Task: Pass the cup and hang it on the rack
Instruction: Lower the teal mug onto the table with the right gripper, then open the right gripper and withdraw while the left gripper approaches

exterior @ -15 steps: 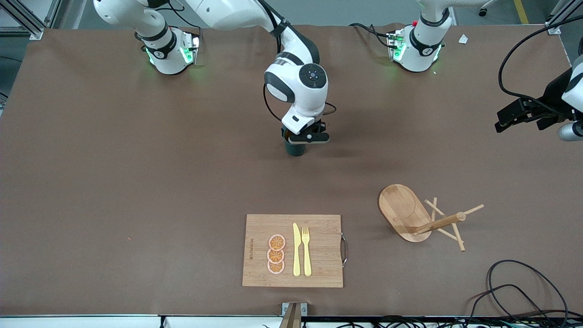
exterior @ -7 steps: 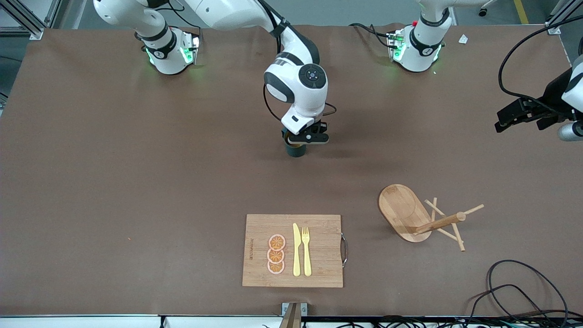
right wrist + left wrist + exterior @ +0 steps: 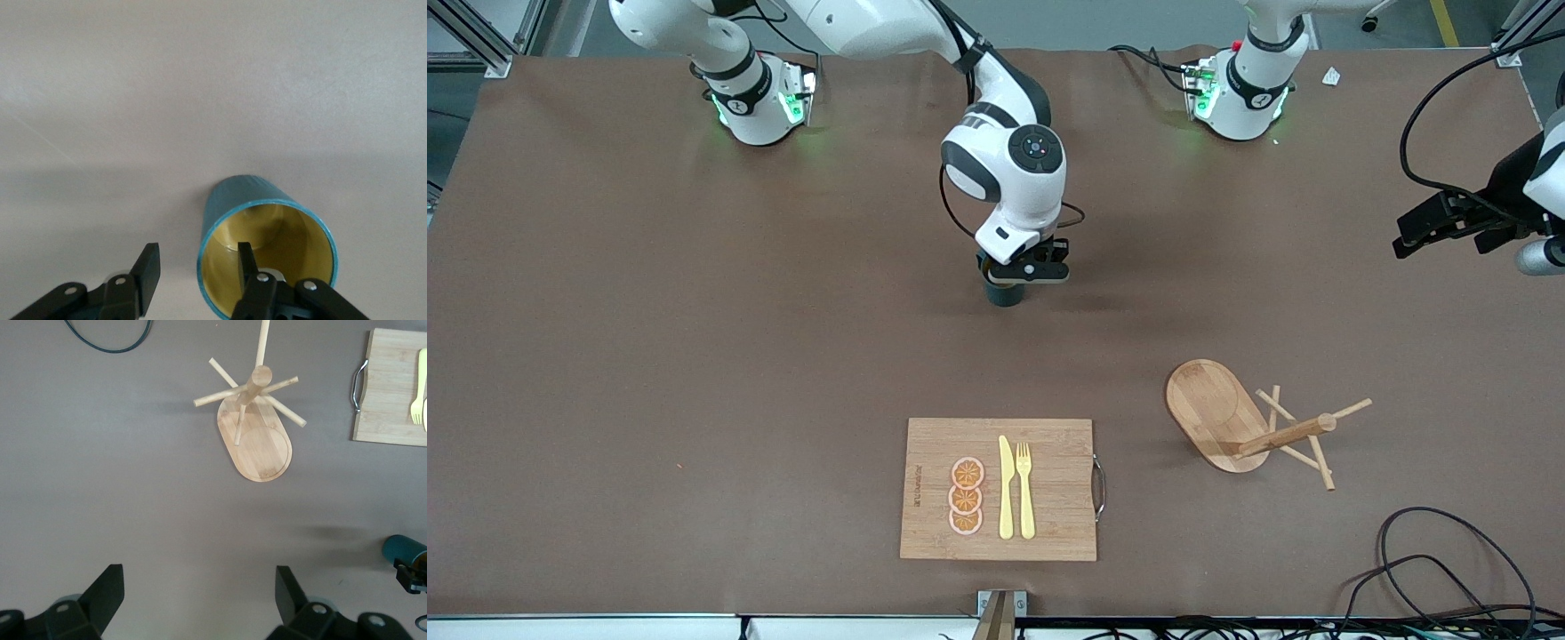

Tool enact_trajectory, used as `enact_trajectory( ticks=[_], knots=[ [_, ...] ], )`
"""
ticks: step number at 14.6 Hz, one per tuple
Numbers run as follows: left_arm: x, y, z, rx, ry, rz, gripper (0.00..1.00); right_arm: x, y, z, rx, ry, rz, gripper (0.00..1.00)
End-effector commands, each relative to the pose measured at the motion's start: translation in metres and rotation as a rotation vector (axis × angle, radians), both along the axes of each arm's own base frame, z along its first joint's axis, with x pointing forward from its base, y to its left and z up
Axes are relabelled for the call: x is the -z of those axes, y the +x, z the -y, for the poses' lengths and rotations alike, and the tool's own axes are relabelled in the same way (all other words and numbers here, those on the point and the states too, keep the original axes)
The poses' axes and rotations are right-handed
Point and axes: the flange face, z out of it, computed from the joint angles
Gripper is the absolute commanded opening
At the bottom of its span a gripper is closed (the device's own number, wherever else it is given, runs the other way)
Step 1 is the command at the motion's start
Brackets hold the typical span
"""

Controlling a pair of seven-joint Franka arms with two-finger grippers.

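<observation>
The teal-green cup [image 3: 1004, 292] stands upright on the brown table near the middle, toward the robots' bases. In the right wrist view its yellow inside [image 3: 273, 253] shows. My right gripper [image 3: 1014, 271] is down at the cup and open [image 3: 197, 267]. One finger is inside the cup and one outside, astride its wall with a gap on both sides. The wooden rack [image 3: 1285, 436] stands nearer the front camera, toward the left arm's end, and shows in the left wrist view [image 3: 257, 420]. My left gripper [image 3: 1440, 233] waits open [image 3: 199, 579] in the air over the table's end.
A bamboo cutting board [image 3: 1049, 524] with a yellow knife [image 3: 1006, 489], a fork [image 3: 1024, 489] and orange slices [image 3: 966, 496] lies near the front edge. Black cables [image 3: 1432, 551] lie at the front corner by the left arm's end.
The right hand has shifted only very slightly at the cup. The cup, the rack and the left arm have not moved.
</observation>
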Motion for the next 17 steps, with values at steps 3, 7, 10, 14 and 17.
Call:
enact_trajectory(
  ticks=[3, 7, 10, 14, 17],
  knots=[
    [-0.003, -0.003, 0.010, 0.020, 0.017, -0.007, 1.00, -0.040, 0.021, 0.018, 0.041, -0.046, -0.057, 0.68],
    [-0.003, -0.004, 0.006, -0.011, 0.002, -0.013, 1.00, -0.080, 0.032, 0.041, 0.031, -0.068, -0.085, 0.73],
    [-0.005, -0.005, 0.010, -0.021, 0.012, -0.011, 1.00, -0.137, 0.043, 0.075, 0.089, -0.075, -0.105, 0.83],
    [-0.009, -0.010, 0.023, -0.090, 0.013, -0.015, 1.00, -0.206, 0.084, 0.156, 0.146, -0.061, -0.112, 1.00],
    [-0.019, -0.028, 0.068, -0.168, 0.017, -0.019, 1.00, -0.238, 0.094, 0.194, 0.148, -0.059, -0.109, 1.00]
  ],
)
